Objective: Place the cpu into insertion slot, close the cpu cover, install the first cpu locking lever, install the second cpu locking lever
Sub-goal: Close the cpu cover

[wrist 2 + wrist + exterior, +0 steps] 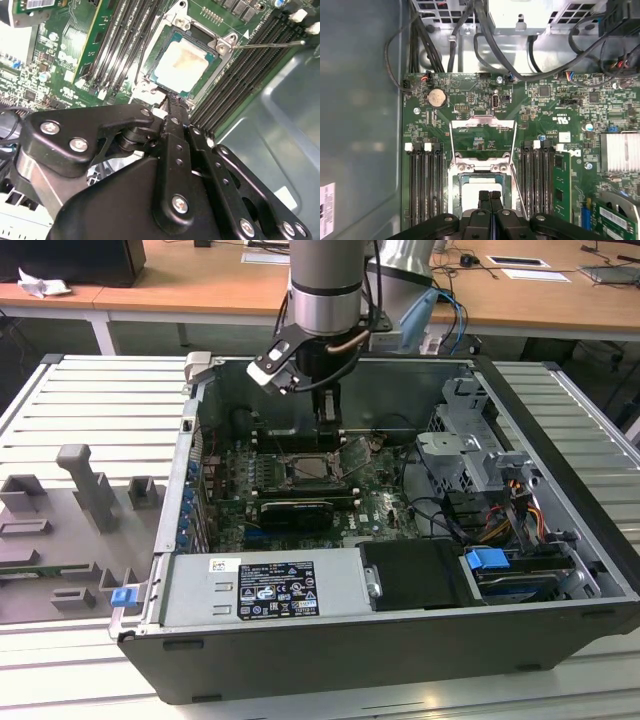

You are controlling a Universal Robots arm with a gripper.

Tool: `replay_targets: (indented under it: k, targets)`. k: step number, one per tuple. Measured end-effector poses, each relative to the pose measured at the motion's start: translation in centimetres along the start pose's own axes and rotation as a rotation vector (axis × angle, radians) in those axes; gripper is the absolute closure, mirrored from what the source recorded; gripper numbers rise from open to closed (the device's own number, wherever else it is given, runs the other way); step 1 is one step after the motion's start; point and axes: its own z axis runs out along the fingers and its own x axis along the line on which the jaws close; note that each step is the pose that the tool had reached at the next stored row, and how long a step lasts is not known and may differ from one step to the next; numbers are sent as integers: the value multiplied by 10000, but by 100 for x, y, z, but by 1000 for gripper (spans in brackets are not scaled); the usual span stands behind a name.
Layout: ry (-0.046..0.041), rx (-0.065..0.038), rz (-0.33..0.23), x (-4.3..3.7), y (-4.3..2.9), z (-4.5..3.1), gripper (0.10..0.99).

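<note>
The cpu lies flat in the insertion slot, pale face up; it also shows in the first wrist view. The cpu cover stands raised open at the slot's far side, its window showing green board behind. A thin locking lever sticks out free past the slot's corner. My gripper hangs just above the slot's near edge, its two black fingers pressed together with nothing between them. It also shows in the first wrist view and reaching down into the computer case in the exterior view.
Black memory slots flank the socket on both sides. An expansion card, a grey power supply, a drive cage and loose cables crowd the case. A grey fixture sits at the exterior view's left.
</note>
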Motion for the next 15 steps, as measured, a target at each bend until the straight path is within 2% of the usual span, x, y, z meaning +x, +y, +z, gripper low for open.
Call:
replay_targets:
  k: [15]
  targets:
    - [1, 1, 0, 0, 22, -307, 980]
